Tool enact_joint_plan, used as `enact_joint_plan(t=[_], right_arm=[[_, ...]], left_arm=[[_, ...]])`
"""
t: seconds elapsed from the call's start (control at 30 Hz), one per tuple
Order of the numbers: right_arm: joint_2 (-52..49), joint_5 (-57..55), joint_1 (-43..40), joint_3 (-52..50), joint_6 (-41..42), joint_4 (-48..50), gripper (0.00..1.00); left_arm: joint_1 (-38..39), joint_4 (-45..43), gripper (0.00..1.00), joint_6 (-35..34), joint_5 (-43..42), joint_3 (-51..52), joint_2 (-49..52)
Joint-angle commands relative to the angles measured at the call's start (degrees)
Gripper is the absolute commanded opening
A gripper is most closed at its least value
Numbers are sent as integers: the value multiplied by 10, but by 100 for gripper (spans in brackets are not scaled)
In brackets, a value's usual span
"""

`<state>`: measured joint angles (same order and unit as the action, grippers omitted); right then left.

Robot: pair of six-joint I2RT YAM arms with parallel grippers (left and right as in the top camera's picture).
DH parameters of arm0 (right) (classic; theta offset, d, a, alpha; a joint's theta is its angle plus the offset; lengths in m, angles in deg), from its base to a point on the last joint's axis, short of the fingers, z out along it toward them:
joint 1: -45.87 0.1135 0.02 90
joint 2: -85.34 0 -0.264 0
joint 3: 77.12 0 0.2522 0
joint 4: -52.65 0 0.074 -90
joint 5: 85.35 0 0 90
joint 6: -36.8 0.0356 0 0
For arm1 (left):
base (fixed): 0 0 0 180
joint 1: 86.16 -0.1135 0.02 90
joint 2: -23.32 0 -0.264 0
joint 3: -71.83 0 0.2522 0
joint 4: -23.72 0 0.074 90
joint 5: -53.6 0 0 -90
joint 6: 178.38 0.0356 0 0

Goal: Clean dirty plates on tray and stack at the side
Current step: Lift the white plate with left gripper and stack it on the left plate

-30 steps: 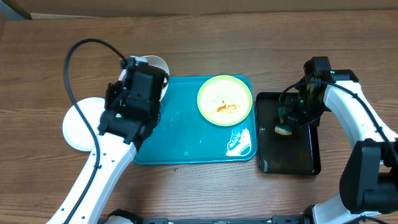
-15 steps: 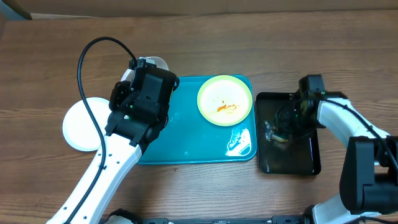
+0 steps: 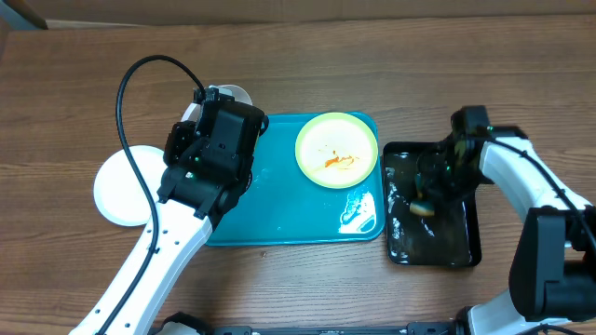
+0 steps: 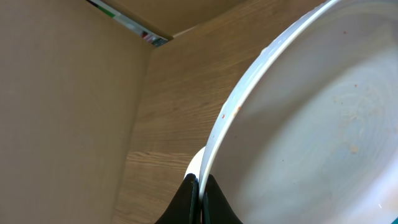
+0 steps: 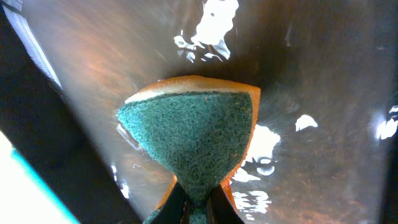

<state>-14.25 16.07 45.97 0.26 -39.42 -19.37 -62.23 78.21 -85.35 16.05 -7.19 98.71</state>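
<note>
1. Turquoise tray (image 3: pixel 279 209): flat on the wood table (image 3: pixel 372 56), long axis running left-right in the overhead view.
2. Yellow-green plate (image 3: pixel 336 150): lies flat in the tray's far right corner, face up, orange smears on it.
3. Left gripper (image 4: pixel 200 186): closed tight on the rim of the held white plate (image 4: pixel 311 124), which is tipped up on edge over the tray's far left corner.
4. Second white plate (image 3: pixel 116 186): flat on the table, left of the tray.
5. Right gripper (image 5: pixel 198 198): clamped on a sponge (image 5: pixel 193 137), green face showing, down in the wet black tray (image 3: pixel 433 247).
</note>
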Motion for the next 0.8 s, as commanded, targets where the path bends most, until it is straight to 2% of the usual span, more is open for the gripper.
enact_joint_plan(t=[0.0, 0.13, 0.43, 0.6, 0.77], right_arm=[[5, -4, 3, 38, -3, -10, 4], [4, -4, 7, 10, -3, 8, 4], [4, -3, 15, -133, 6, 149, 4], [6, 20, 14, -101, 11, 126, 4], [6, 22, 14, -8, -10, 33, 4]], left_arm=[[2, -1, 4, 0, 0, -10, 2], [2, -1, 4, 0, 0, -10, 2], [2, -1, 4, 0, 0, -10, 2], [2, 6, 4, -8, 1, -10, 2], [-9, 47, 4, -74, -15, -10, 2]])
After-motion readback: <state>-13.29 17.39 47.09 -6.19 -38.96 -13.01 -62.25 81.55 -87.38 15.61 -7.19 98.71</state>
